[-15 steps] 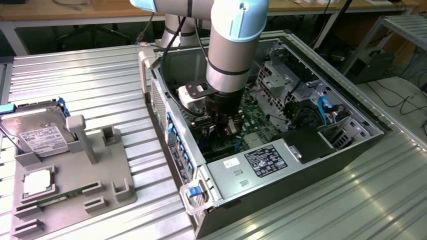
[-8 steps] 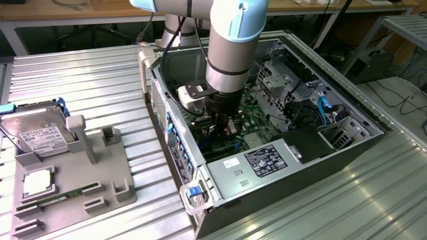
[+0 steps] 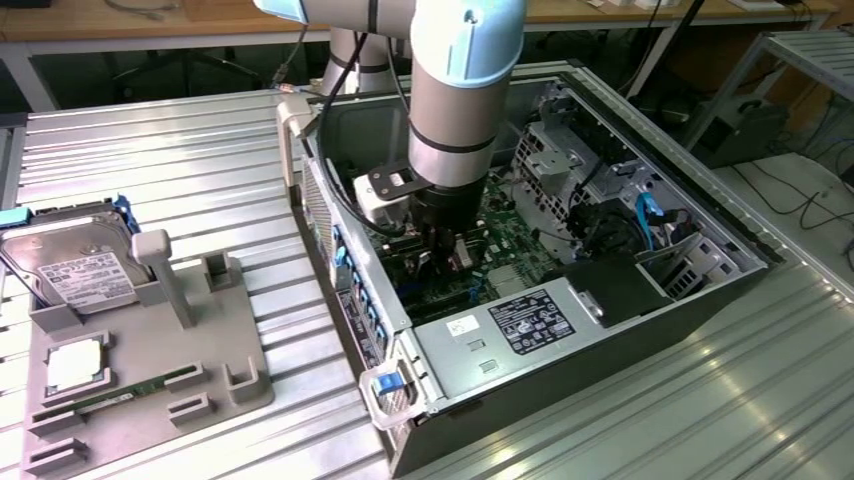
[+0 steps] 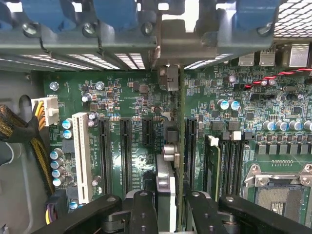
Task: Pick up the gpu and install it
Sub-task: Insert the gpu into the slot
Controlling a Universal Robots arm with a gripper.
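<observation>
Inside the open black computer case point(image 3: 694, 300), the grey and light-blue arm point(image 3: 461, 90) reaches straight down over the green motherboard point(image 4: 131, 97). From the wrist view, the claw point(image 4: 168, 204) shows 2 black, matte, bolted fingers point(image 4: 144, 209), pinching the gpu point(image 4: 168, 185) between them. That card is seen edge-on as a thin upright slab, dark with a pale edge and a silvery round part near its top; it stands directly ahead of the claw, between the row of long black expansion slots point(image 4: 126, 156) and the black memory slots point(image 4: 226, 161). Whether its lower edge is seated in a slot cannot be told. Perforated grey sheet metal and blue plastic latches point(image 4: 46, 14) line the case wall beyond. On the ribbed aluminium tabletop point(image 3: 174, 160), at the exterior view's left, a grey moulded fixture point(image 3: 147, 340) carries a silver hard drive point(image 3: 74, 265) with a white label and a narrow green memory stick point(image 3: 114, 397).
</observation>
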